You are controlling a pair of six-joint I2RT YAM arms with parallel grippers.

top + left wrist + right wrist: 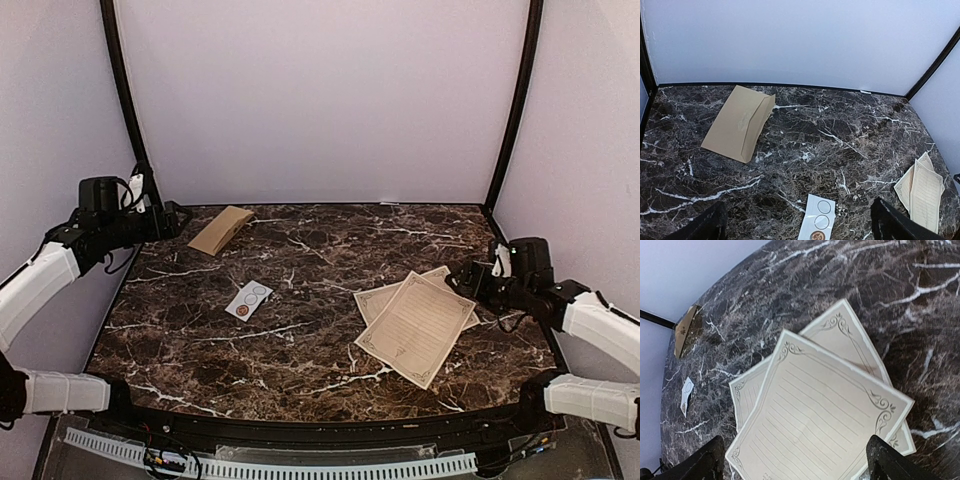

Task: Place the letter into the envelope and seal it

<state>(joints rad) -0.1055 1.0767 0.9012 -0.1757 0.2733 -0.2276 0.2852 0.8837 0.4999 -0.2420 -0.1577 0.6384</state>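
Observation:
The tan-brown envelope [220, 230] [737, 124] lies flat at the back left of the marble table, flap partly open. The letter [415, 325] [820, 425], a cream lined sheet with an ornate border, lies at the right on top of a second similar sheet [385, 298] [845, 337]. My left gripper [175, 219] [797, 227] hovers open just left of the envelope, holding nothing. My right gripper [462, 281] [797, 462] is open over the right edge of the letter, its fingers apart on either side of the top sheet and empty.
A small white sticker card [248, 299] [817, 220] with circles and one round seal lies left of centre. Black frame posts [125, 100] rise at the back corners, and white walls close in the table [300, 350] on three sides.

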